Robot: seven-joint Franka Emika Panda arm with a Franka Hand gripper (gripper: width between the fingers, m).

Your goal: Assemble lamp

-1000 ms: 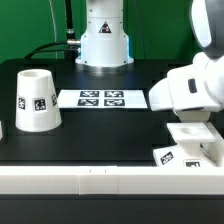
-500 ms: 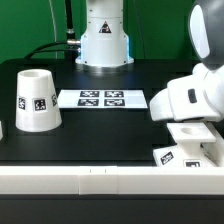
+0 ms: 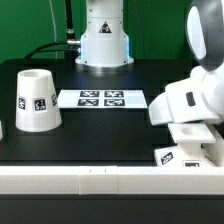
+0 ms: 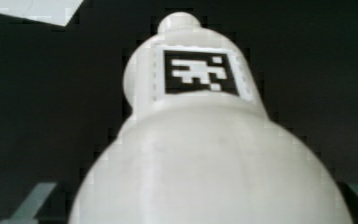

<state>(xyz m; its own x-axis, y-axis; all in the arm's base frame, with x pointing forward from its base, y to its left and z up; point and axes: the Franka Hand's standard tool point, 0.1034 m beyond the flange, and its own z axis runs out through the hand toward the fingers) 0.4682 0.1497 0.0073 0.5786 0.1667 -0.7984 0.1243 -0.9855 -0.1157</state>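
In the wrist view the white rounded bulb fills the picture, with a square tag on its narrow end. It sits between the jaws of my gripper, which is closing on it; a dark fingertip shows beside it. In the exterior view my gripper hangs at the right, just above the low square base, and the bulb is hidden by the hand. The tapered shade stands mouth down at the exterior view's left, far from the gripper.
The marker board lies flat mid-table in front of the robot's pedestal. A white rail runs along the table's near edge. A small white object shows at the left edge. A white corner lies beyond the bulb's tip.
The arm has sunk a little over the base. The shade and the marker board have not moved.
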